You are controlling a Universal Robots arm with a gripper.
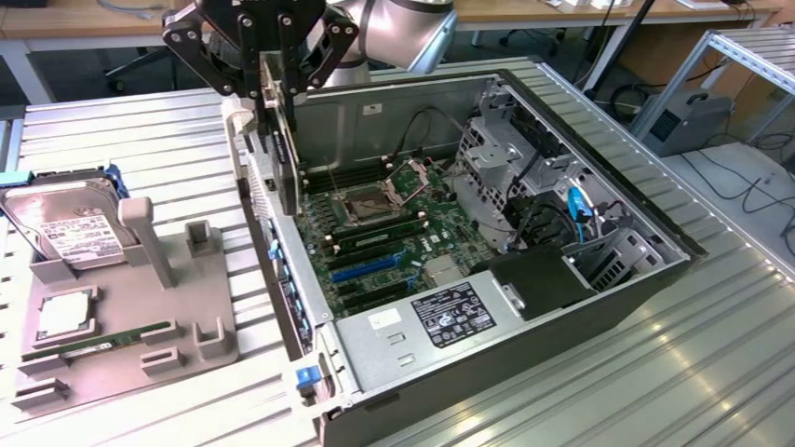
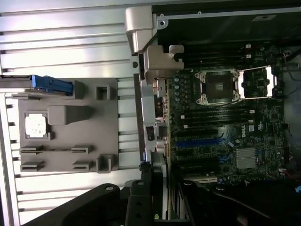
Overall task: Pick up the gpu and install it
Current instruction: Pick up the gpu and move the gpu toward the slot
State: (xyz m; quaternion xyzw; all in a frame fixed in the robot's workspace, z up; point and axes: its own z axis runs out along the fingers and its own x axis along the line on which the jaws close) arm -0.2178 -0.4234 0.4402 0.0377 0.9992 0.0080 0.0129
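Pincer (image 1: 276, 88) is clamped on the gpu (image 1: 283, 154), fingers pinching its upper edge. I've got the card hanging on edge, dark face vertical, silver bracket toward the exterior view's left. The exterior camera puts it at the rear side of the open computer case (image 1: 372, 116). Much of it stands above the rim, so it is not seated. Whether its lower edge touches the motherboard (image 1: 372, 251) I cannot tell.

The wrist camera gives me the other angle. I'm sighting straight down the card, a thin line edge-on, with the bracket running along the case's rear wall, just beside the board. Laid out flat there I get the open CPU socket (image 2: 218, 87), the blue slot (image 2: 200, 141) and the finned heat sink (image 2: 246, 157).

Back on the exterior camera, I have the power supply (image 1: 453, 315) with its label at the near end of the case. Well apart, at the exterior view's left, is the grey fixture (image 1: 125, 307). A hard drive (image 1: 62, 223) stands in it and a green memory stick (image 1: 114, 339) stands on edge. The wrist camera adds a square processor (image 2: 36, 126) sitting in the fixture's recess.
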